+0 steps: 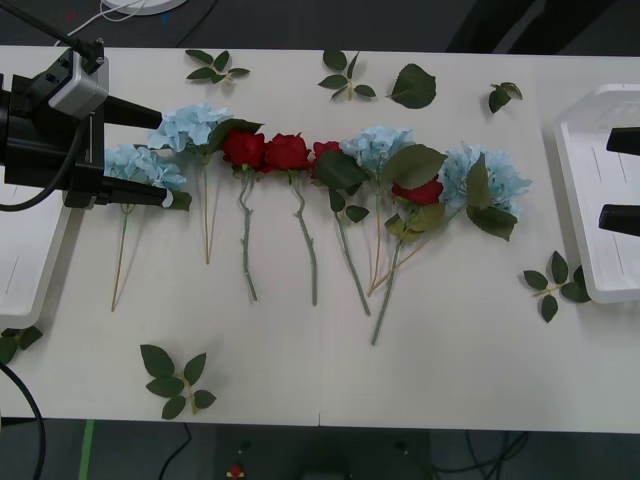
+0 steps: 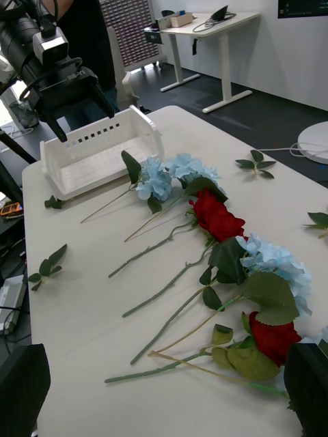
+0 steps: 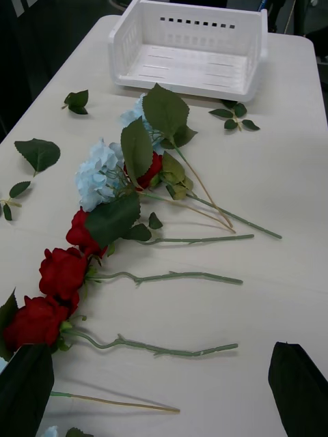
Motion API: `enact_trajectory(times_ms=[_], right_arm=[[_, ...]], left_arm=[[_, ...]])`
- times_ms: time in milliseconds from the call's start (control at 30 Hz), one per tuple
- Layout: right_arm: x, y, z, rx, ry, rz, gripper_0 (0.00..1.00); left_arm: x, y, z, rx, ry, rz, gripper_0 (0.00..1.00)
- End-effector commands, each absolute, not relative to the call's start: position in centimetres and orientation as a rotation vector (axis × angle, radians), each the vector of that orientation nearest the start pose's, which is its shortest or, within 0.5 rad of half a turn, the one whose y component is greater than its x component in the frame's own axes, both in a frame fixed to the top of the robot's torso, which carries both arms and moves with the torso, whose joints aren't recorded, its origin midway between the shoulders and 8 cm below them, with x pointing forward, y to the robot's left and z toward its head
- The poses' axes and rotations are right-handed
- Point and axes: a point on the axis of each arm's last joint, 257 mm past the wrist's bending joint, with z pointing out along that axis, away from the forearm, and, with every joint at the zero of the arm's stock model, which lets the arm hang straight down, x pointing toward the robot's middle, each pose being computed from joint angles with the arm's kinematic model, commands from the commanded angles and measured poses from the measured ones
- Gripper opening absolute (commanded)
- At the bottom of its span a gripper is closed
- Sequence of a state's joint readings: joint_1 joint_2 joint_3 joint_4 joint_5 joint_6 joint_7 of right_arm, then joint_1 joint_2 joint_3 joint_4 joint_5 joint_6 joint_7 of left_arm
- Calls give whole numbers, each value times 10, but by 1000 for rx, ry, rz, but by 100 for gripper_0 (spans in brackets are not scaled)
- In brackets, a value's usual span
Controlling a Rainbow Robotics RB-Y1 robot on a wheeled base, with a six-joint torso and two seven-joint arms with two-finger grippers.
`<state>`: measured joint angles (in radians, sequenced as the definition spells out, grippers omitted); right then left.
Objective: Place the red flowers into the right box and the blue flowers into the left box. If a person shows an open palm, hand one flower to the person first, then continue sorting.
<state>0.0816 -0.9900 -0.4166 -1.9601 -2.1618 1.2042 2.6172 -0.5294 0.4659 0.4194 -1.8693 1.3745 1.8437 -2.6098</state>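
1. On the white table top (image 1: 450, 380), a row of flowers (image 1: 330, 170) lies with heads toward the far edge and stems toward the robot; every place below is given from this row.
2. Left of the row stands the left box (image 1: 25, 260), a shallow white plastic tray with a raised rim. Right of the row, well apart, stands the right box (image 1: 590, 200), a like white tray.
3. Around the row lie seven loose green leaf sprigs (image 1: 175, 380): four beyond the heads, one on the near side, one between the row and the right box, and one by the left box.
4. Large green leaves (image 1: 412, 165) in the right half of the row cover part of two rose heads, and the stems there cross one another.
5. The red flowers (image 1: 287, 152), small deep-red artificial roses on grey-green stems, number four: three side by side at the middle of the row and one lower down among the leaves on the right.
6. The blue flowers (image 1: 190, 125), fluffy pale-blue clusters on thin stems, also number four: two at the left end of the row and two in its right half.
7. The left gripper (image 1: 150, 155), black-fingered, is at the left end of the row with its fingers spread wide and grasping nothing. In the front view they bracket the leftmost blue cluster; they hang well above it and do not touch it.
8. The right gripper (image 1: 612, 180) hangs right of the row over the right box, its black fingers released and empty.
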Motion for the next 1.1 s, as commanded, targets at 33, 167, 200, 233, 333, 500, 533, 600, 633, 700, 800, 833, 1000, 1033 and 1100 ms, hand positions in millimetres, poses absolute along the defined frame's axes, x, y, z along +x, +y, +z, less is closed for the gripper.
enact_trajectory(times_ms=[33,167,200,233,333,500,533,600,633,700,800,833,1000,1033,1100], right_arm=[[356,-241,-13,-1132,1523,633,100],[356,-241,-13,-1132,1523,633,100],[356,-241,-13,-1132,1523,633,100],[356,-241,-13,-1132,1523,633,100],[352,-248,-43,-1111,1604,664,100],[359,-255,-49,-1079,1646,616,100],[360,-255,-48,-1073,1649,611,100],[364,-257,-50,-1035,1683,603,100],[365,-258,-52,-1019,1699,601,100],[370,-259,-55,-967,1750,596,100],[377,-263,-64,-862,1860,588,100],[379,-264,-65,-834,1882,586,100],[389,-271,-88,-569,2093,572,100],[390,-272,-94,-516,2129,569,100],[391,-273,-104,-398,2196,571,100]], left_arm=[[421,178,-61,1549,1524,-389,98],[421,178,-61,1549,1524,-389,100],[421,178,-61,1549,1524,-389,100],[421,178,-61,1549,1524,-389,100],[421,178,-61,1549,1524,-389,100],[408,181,-103,1503,1603,-506,100],[409,180,-100,1492,1588,-505,100],[410,180,-101,1475,1543,-496,100],[410,181,-102,1484,1540,-489,100],[411,190,-100,1484,1553,-464,100],[413,207,-98,1505,1590,-412,100],[415,210,-96,1509,1597,-400,100],[422,249,-87,1428,1847,-333,100],[421,254,-88,1397,1916,-339,100],[418,260,-95,1352,2039,-346,100]])
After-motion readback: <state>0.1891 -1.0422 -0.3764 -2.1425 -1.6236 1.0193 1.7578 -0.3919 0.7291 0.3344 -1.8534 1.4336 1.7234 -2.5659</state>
